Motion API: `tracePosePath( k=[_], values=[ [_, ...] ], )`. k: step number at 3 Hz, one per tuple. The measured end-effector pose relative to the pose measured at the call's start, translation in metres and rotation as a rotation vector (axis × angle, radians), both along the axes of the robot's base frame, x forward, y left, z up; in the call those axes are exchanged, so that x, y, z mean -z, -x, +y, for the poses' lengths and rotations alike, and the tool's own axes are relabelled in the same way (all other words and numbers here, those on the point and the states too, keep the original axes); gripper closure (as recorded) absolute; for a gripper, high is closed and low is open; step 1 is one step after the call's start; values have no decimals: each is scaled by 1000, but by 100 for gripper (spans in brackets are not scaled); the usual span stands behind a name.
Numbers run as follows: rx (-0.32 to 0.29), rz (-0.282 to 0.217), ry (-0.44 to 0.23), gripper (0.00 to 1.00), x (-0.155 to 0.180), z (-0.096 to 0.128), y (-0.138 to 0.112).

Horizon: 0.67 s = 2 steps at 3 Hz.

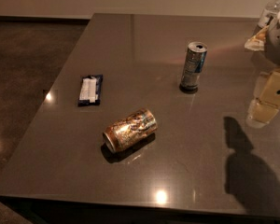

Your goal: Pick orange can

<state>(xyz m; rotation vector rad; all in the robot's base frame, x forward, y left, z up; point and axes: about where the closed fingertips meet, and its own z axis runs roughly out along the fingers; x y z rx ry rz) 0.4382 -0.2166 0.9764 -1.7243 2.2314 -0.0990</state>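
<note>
Sideways orange can (129, 129), print unreadable; tool (269, 97), seemingly, at right edge.

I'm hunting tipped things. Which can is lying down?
The orange can lies on its side; the silver-blue can stands upright. The gripper hangs at the picture's right edge.

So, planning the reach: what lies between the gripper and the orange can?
Camera view: only bare table between the gripper at the right edge and the orange can.

The orange can (129, 129) is lying on its side on the table (144, 50) near the front edge, showing mottled white-brown print over orange-gold, its silver rim facing front-left. The gripper (270, 93) is hanging well apart, at the right edge.
</note>
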Motion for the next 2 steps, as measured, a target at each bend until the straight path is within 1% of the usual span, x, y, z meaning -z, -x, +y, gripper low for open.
tracePosePath(
  k=[1, 2],
  values=[
    [0, 0, 0, 0, 0, 0, 0],
    [-34, -6, 12, 0, -3, 10, -1]
  ],
)
